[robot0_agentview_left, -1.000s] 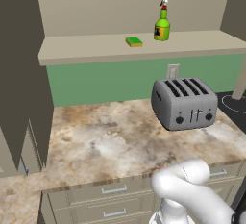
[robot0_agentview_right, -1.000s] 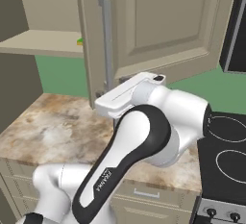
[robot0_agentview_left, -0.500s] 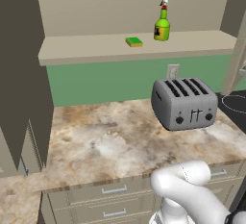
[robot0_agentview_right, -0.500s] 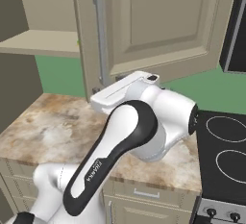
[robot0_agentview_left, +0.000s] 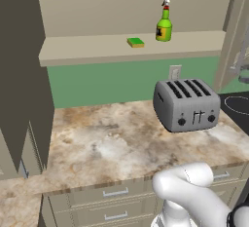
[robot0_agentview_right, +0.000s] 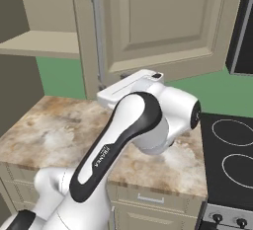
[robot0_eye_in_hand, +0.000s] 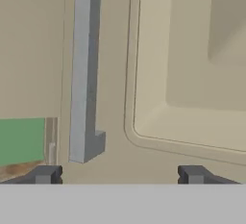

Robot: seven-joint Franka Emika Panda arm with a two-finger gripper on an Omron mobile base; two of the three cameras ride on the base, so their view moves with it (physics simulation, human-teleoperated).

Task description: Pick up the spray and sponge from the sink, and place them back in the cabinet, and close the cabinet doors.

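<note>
2 fingertips (robot0_eye_in_hand: 45, 174) of the hand (robot0_eye_in_hand: 120, 175) stand apart, facing the cabinet door (robot0_eye_in_hand: 182, 74) handle (robot0_eye_in_hand: 84, 69).

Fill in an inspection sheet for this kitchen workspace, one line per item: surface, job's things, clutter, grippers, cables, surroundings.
Surface: marbled countertop, bare apart from the toaster.
Job's things: spray upright and sponge flat on the cabinet shelf, apart; cabinet doors not shut.
Clutter: grey toaster.
Grippers: gripper open, facing the door beside its handle, holding nothing.
Cables: nothing seen.
Surroundings: green wall, drawers, stovetop.
</note>
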